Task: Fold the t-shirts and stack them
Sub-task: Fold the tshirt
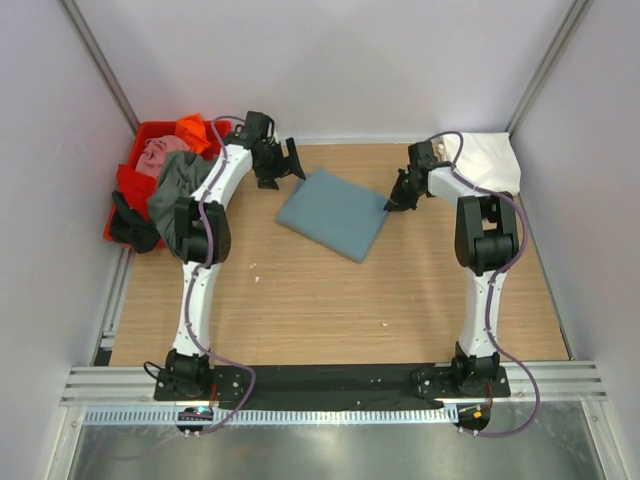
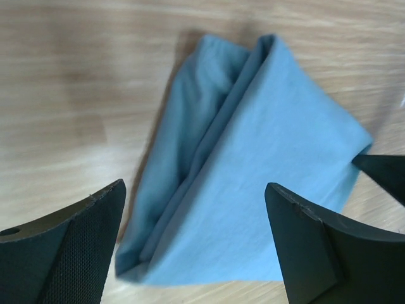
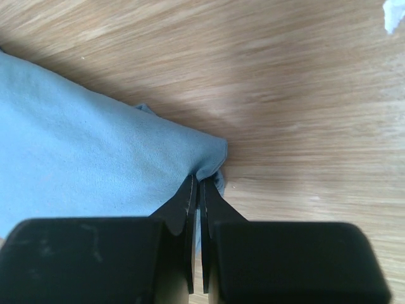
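A dusty teal-blue t-shirt point(image 1: 333, 213) lies folded into a rectangle on the wooden table, at mid-back. My right gripper point(image 1: 393, 203) is at its right corner. In the right wrist view the gripper point(image 3: 197, 182) is shut on that corner of the shirt point(image 3: 82, 152). My left gripper point(image 1: 290, 164) hovers open just beyond the shirt's back-left corner. In the left wrist view the gripper point(image 2: 195, 187) is open and empty above the folded shirt point(image 2: 253, 171). A white t-shirt point(image 1: 490, 160) lies in the back right corner.
A red tub point(image 1: 150, 128) stands at the back left. It holds an orange shirt point(image 1: 193, 130), a pink one point(image 1: 160, 152) and a grey-green one point(image 1: 175, 185) that drapes over its edge. A black cloth point(image 1: 130, 225) hangs at its near corner. Walls close in on three sides.
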Action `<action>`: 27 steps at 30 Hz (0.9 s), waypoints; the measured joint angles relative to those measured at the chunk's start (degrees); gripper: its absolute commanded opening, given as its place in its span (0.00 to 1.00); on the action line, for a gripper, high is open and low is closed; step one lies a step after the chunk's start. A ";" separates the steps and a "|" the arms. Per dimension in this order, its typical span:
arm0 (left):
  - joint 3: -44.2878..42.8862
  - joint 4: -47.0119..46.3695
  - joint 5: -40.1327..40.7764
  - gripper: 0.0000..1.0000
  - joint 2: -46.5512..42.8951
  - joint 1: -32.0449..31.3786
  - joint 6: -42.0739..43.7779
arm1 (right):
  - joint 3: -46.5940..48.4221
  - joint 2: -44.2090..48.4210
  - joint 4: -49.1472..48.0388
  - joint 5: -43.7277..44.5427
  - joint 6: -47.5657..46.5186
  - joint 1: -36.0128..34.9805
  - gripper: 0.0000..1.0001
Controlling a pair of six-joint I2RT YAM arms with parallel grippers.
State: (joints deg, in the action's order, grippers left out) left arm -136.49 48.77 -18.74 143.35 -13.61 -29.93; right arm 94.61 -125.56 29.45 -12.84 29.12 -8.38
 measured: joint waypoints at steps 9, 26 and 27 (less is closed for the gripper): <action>17.11 -0.66 10.60 0.84 -18.99 -5.73 2.51 | -3.37 3.54 -1.16 5.84 -0.20 -0.52 0.69; 31.93 -10.86 12.04 0.70 -21.00 -13.22 -2.69 | -21.68 34.71 -2.51 12.31 -0.11 -11.19 0.47; 31.45 -11.30 11.96 0.68 -20.87 -13.90 -3.13 | -23.02 34.67 -4.79 8.83 1.14 -10.88 0.37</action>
State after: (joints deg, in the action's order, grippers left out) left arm -105.03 37.47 -6.79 122.48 -27.51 -33.06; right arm 71.59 -90.89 24.67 -4.01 30.26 -19.27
